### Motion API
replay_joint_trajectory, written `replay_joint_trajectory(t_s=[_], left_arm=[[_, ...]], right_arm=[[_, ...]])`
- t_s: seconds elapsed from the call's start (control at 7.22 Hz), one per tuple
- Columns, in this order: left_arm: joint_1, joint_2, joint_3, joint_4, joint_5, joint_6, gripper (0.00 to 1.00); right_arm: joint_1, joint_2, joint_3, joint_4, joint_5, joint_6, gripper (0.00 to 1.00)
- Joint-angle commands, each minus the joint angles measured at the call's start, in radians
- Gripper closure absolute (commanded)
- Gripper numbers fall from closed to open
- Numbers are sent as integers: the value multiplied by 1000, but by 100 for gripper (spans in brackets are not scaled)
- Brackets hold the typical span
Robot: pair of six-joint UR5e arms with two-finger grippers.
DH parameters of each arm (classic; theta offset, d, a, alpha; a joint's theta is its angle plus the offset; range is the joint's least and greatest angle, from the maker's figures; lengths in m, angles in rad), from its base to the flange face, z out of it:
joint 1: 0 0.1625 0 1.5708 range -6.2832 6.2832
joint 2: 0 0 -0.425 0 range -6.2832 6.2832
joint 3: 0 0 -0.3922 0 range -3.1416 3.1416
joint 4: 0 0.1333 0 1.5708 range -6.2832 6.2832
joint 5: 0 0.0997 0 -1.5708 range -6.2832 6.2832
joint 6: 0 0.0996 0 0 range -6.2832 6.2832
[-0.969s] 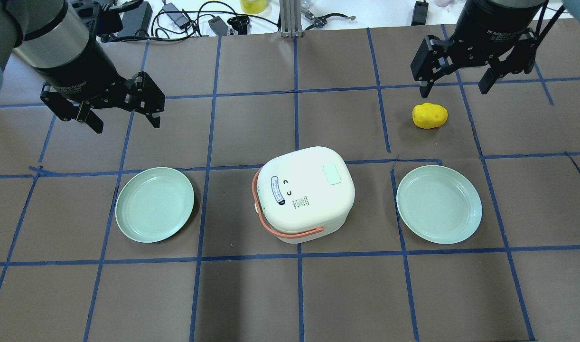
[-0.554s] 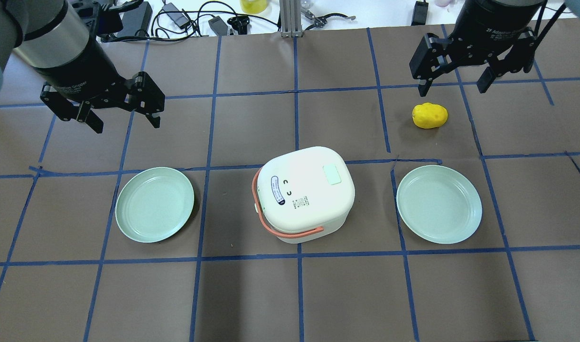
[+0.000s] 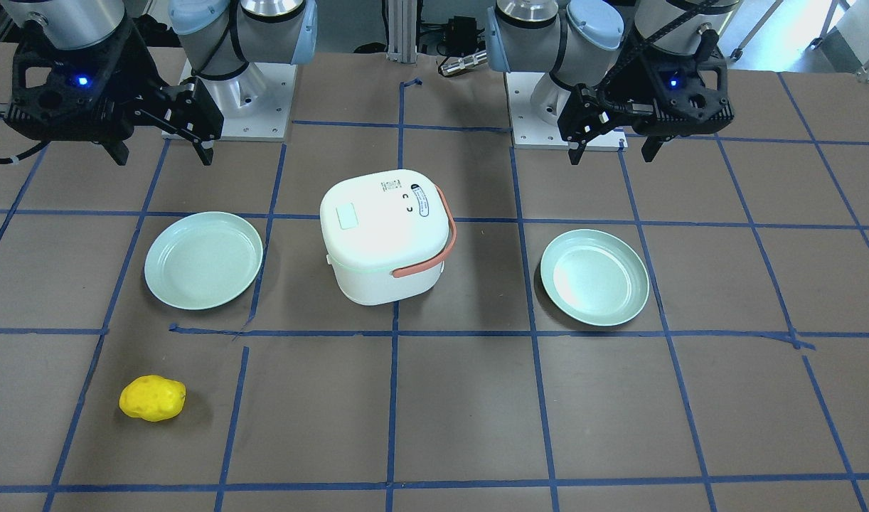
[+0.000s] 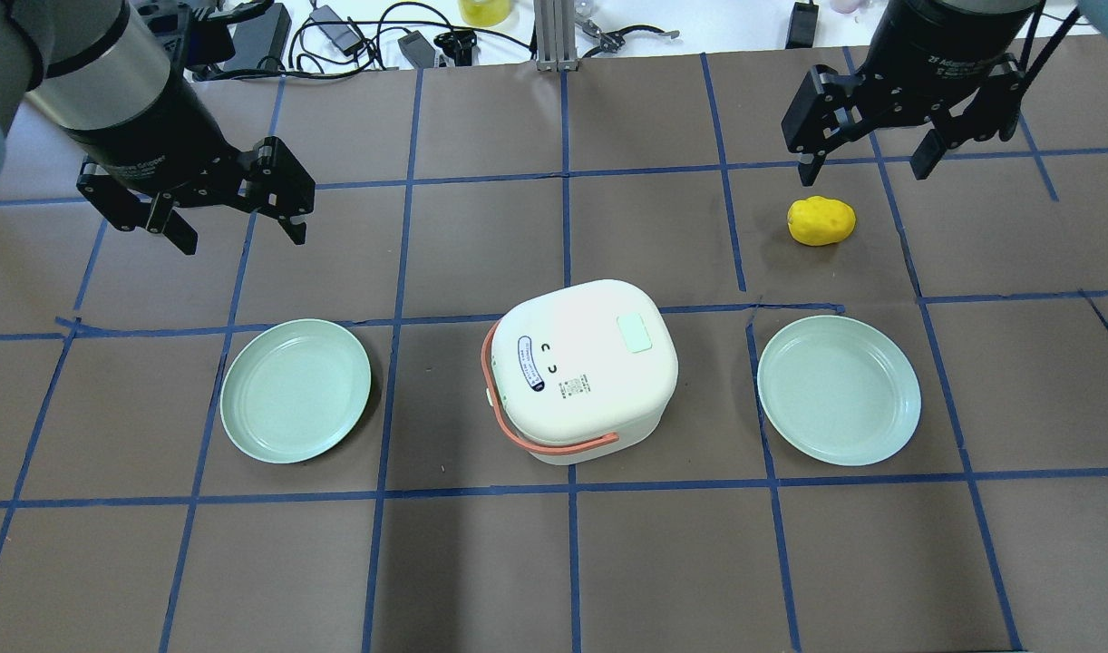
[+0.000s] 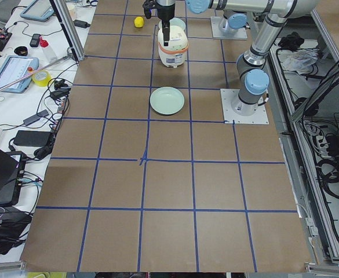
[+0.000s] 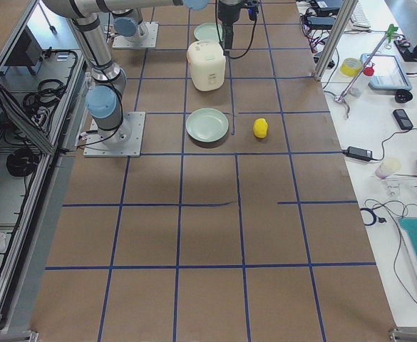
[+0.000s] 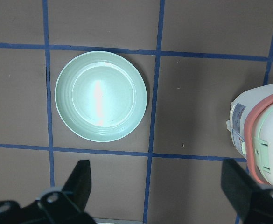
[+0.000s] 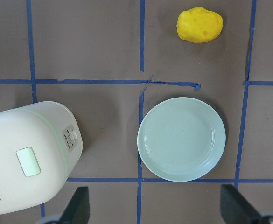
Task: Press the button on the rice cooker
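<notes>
Silver arms (image 4: 105, 83) w/ pale-blue joint caps (image 3: 594, 21), black fingers (image 4: 179, 234).

Cooker (image 4: 579, 367) between left plate (image 4: 296, 391), right plate (image 4: 839, 390); potato (image 4: 821, 220) beyond latter.

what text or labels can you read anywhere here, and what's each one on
"2F Adaptive": on the body of the right gripper, overhead view; the rest is cut off.
"Gripper": on the body of the left gripper, faint; the words before it are unreadable.
On the rice cooker lid, the oval sticker: print too small to read.
Beside it, the print block: too small to read.
</notes>
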Motion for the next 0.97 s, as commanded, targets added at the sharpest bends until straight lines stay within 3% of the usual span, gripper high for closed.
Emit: replay_joint_trajectory(t_s=[0.0, 0.55, 0.69, 0.83], left_arm=[[0, 0, 0, 0, 0, 0, 0], [0, 0, 0, 0, 0, 0, 0], [0, 0, 0, 0, 0, 0, 0], [0, 0, 0, 0, 0, 0, 0]], right_arm=[[0, -3, 0, 1, -1, 0, 0], [2, -3, 2, 0, 3, 3, 0], [2, -3, 2, 0, 3, 9, 7], [3, -4, 2, 0, 3, 9, 26]])
